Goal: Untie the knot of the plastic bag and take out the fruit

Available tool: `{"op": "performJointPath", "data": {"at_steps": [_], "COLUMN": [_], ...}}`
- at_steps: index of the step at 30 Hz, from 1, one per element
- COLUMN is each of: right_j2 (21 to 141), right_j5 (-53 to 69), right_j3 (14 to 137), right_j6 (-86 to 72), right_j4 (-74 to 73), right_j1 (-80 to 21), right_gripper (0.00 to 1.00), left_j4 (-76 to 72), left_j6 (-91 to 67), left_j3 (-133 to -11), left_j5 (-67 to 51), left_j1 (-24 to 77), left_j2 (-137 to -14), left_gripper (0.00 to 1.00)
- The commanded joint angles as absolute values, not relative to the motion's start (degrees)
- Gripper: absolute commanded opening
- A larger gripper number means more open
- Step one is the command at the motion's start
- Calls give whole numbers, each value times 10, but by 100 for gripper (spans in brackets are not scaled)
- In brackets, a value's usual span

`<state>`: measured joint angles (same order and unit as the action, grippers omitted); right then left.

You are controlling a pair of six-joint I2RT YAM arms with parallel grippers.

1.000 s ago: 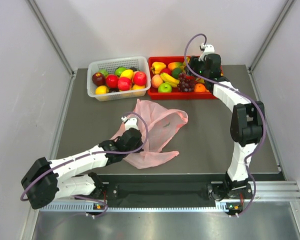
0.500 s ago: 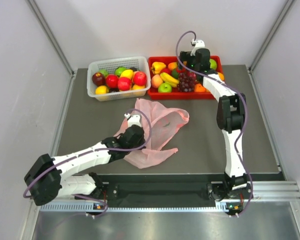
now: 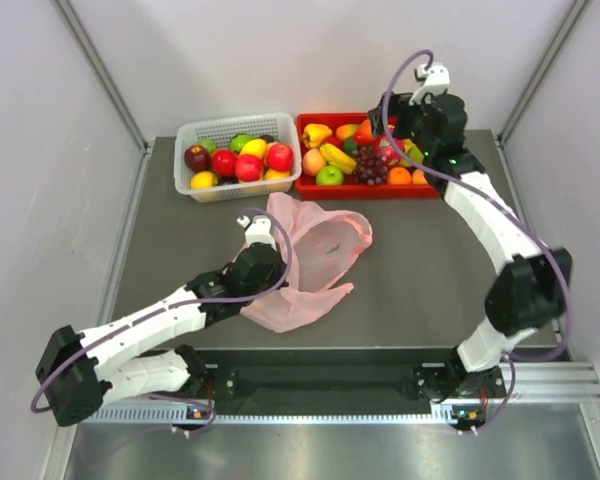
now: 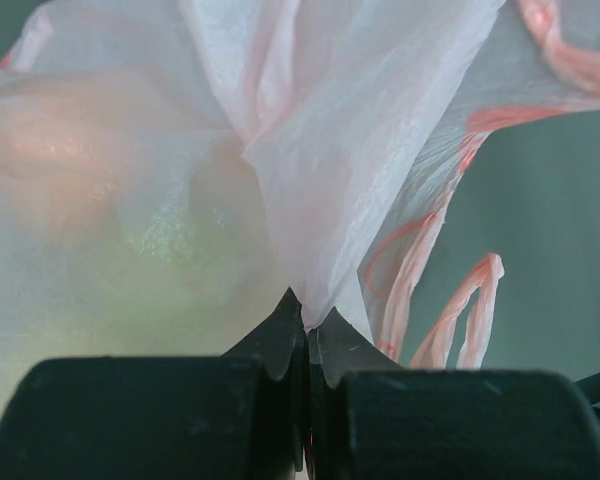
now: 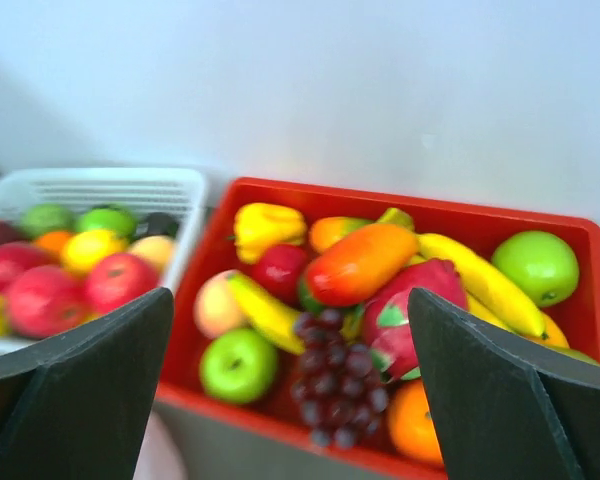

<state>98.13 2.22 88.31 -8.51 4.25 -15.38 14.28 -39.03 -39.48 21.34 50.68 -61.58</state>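
The plastic bag (image 3: 315, 250) is found crumpled on the table (image 3: 420, 280), roughly central and just near of the white basket (image 3: 185, 135). A fold of it is pinched by the left gripper (image 4: 308, 318), whose jaws are closed tight on the film. The right gripper (image 5: 290, 300) is positioned above the red tray (image 5: 320, 192) at the far edge, its fingers spread wide and nothing held. The fruit (image 5: 365, 265) (grape bunch (image 5: 337, 375) included) is seen lying in that tray.
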Motion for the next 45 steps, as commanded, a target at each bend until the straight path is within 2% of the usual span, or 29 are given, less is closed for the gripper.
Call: {"op": "performJointPath", "data": {"at_steps": [1, 4, 8, 13, 15, 19, 26, 28, 30, 34, 37, 40, 43, 45], "right_j2": [882, 819, 759, 730, 739, 799, 887, 894, 889, 856, 803, 741, 690, 668], "right_j5": [74, 134, 149, 109, 109, 20, -40, -53, -139, -299, -387, -388, -331, -245], "right_j3": [825, 756, 675, 591, 571, 553, 579, 574, 573, 577, 566, 548, 522, 504], "right_j6": [-78, -74, -83, -96, -99, -119, -144, -159, -170, -207, -228, -216, -200, -192], "right_j4": [-24, -60, -80, -68, -42, -4, 40, 52, 44, -14, -54, -48, -18, 14], "right_j1": [-178, -219, -288, -402, -448, -511, -605, -628, -651, -676, -676, -679, -688, -690], "right_gripper": [100, 100, 100, 100, 99, 100, 92, 86, 86, 100, 100, 99, 100, 100], "left_j4": [157, 179, 222, 261, 273, 300, 377, 398, 416, 426, 423, 415, 403, 397], "left_j6": [-382, -385, -404, -428, -438, -451, -490, -501, -511, -518, -516, -512, -506, -500], "left_j3": [-425, -432, -431, -418, -414, -403, -383, -374, -368, -358, -350, -345, -342, -342], "left_j5": [237, 246, 270, 262, 266, 259, 261, 260, 258, 242, 224, 206, 185, 179], "left_j1": [505, 505, 504, 505, 505, 506, 505, 505, 505, 506, 505, 505, 505, 506], "left_j2": [-580, -556, -527, -492, -476, -457, -438, -425, -410, -385, -369, -357, -348, -343], "left_gripper": [0, 0, 0, 0, 0, 0, 0, 0, 0, 0, 0, 0, 0, 0]}}
